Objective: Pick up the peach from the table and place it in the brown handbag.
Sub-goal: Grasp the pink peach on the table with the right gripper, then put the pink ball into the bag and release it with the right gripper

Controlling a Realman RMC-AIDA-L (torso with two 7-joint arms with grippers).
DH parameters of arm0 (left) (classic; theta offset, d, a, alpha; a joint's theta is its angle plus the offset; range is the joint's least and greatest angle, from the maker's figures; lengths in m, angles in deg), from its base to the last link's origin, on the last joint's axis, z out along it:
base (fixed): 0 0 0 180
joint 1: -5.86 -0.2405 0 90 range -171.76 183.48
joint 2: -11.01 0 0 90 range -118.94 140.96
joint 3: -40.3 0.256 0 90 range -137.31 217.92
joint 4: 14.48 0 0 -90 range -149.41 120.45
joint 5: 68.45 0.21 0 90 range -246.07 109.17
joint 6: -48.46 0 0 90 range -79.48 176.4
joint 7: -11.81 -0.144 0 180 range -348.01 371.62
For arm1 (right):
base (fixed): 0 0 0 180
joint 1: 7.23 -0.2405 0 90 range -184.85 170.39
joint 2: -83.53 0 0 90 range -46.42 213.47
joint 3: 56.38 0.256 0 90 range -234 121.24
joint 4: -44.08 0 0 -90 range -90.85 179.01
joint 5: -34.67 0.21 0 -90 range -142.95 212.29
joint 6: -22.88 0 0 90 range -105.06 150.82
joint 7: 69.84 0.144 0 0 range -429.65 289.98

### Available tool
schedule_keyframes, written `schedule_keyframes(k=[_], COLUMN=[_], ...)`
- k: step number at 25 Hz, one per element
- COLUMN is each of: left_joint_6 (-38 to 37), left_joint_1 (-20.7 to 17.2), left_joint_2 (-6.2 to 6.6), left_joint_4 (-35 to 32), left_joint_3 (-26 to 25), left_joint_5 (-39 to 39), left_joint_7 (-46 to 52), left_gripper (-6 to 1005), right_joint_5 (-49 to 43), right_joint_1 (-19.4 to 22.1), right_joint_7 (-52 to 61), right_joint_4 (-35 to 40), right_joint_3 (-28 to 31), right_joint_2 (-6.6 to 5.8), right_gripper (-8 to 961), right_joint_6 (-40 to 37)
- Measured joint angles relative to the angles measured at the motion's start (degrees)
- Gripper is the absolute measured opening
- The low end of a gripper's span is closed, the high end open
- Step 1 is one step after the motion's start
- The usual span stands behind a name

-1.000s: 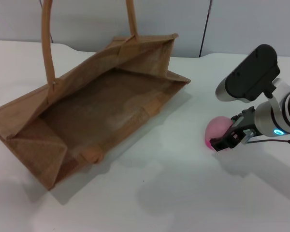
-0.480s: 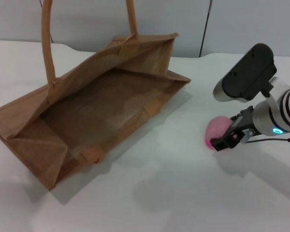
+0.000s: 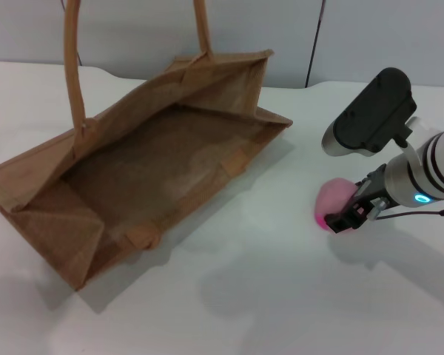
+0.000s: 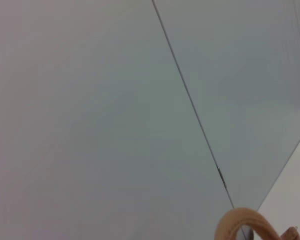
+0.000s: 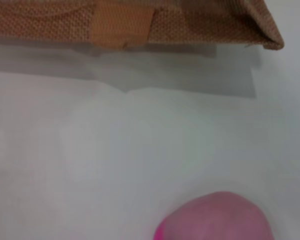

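- Right end effector [image 3: 345, 216] down low at the peach [image 3: 331, 201], dark fingers [image 3: 349, 219] right against it; can't tell if actually clamped.
- Peach on the white surface [image 3: 266, 296], well right of the brown handbag [image 3: 144, 174].
- Handbag wide open, handles [image 3: 72, 66] up.
- Left end effector out of sight.

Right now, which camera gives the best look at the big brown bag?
The head view: the whole brown handbag shows there, lying open on the table with both handles. The right wrist view catches only its lower woven edge, and the left wrist view only a bit of one handle.
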Motion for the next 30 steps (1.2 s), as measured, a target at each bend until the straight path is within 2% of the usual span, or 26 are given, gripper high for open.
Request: schedule_keyframes(k=[9,15,22,30], left_joint_6=[0.0,-0.01,-0.05,-0.15], left_joint_1=[0.03,-0.07,-0.43,-0.57], left_joint_2=[-0.09,-0.08,-0.09,-0.17], left_joint_4=[-0.5,-0.89,-1.38,-1.44], left_joint_3=[-0.01,-0.09,-0.19,-0.23], left_joint_5=[-0.27,-0.76,-0.8,-0.8], left_joint_7=[0.0,0.0,0.0,0.0], left_gripper=[123,123,123,123], right_joint_5=[1.09,2.49,2.57,3.56], right_joint_1=[-0.22,-0.42,-0.52,0.32], right_joint_7=[0.04,-0.01,0.11,0.56], right_joint_4=[1.16,2.36,6.85,16.33], right_joint_3=[0.49,0.75,0.34,0.0], right_joint_2=[0.03,-0.02,-0.03,0.04], right_gripper=[700,673,633,571], right_joint_6=[-0.71,-0.99,-0.12,2.35])
